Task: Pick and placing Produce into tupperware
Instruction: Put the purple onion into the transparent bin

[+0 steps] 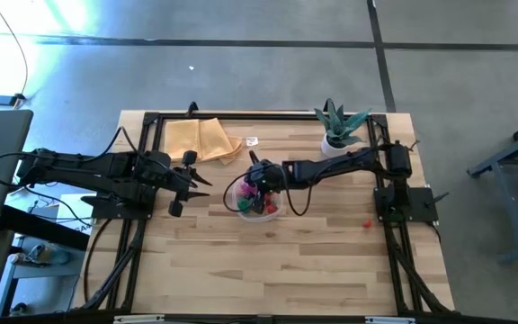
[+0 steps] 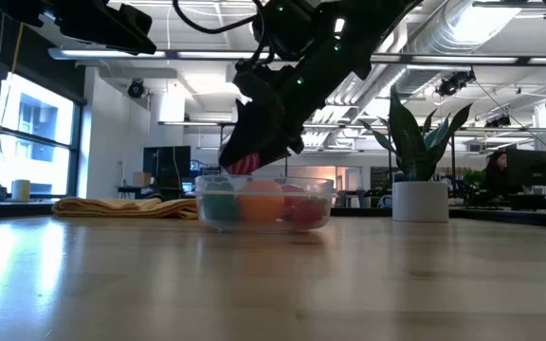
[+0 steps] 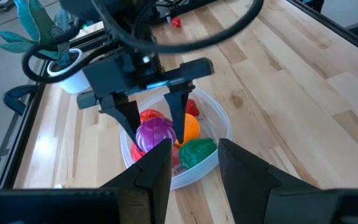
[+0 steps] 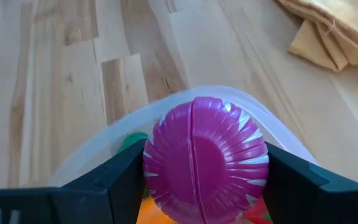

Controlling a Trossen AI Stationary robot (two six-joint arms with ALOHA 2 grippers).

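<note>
The clear tupperware (image 1: 257, 200) sits on the wooden table's middle and holds red, orange and green toy produce (image 3: 194, 149). My right gripper (image 3: 156, 134) is right over the container, shut on a magenta ribbed toy vegetable (image 4: 205, 158). In the low view the magenta piece (image 2: 242, 163) is at the container's rim (image 2: 263, 180). My left gripper (image 1: 190, 180) is open and empty, left of the container. One small red piece (image 1: 366, 222) lies on the table at the right. My right gripper pinches the magenta vegetable by its two opposite sides (image 4: 151, 163) between its two fingers. The fingers (image 3: 178, 121) slant down from above. The piece is lifted, over the container's left part, just above the produce inside.
A folded tan cloth (image 1: 200, 139) lies at the far left of the table. A spiky green plant in a white pot (image 1: 338, 130) stands at the far right. Black frame rails (image 1: 268, 115) run along the table's edges.
</note>
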